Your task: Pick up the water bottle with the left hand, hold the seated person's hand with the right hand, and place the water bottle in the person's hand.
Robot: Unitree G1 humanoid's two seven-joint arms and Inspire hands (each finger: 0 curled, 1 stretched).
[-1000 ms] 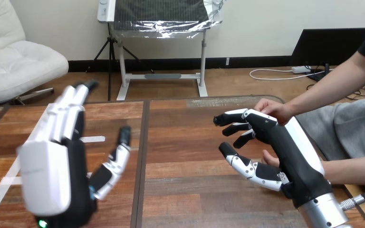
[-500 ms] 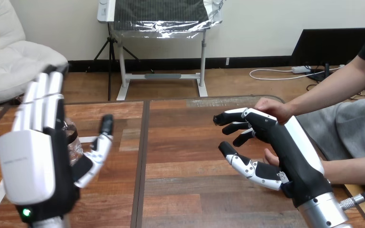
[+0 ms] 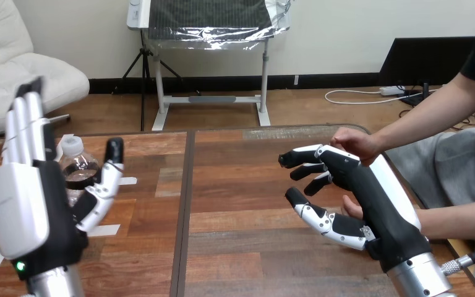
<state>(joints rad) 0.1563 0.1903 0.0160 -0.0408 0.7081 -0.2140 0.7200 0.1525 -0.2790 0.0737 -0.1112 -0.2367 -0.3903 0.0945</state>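
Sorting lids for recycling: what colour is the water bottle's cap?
White cap on the clear plastic water bottle; head view.

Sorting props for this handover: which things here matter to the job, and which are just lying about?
Job: water bottle, left hand, right hand, person's upper hand, person's lower hand.
Lying about: white tape strips on the table.

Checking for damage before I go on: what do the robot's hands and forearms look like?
Both match. The left hand is black with a white shell on its back, black-and-white jointed fingers with black tips, and a green light near the wrist. The right hand has the same black body and white shell. Both forearms are silver.
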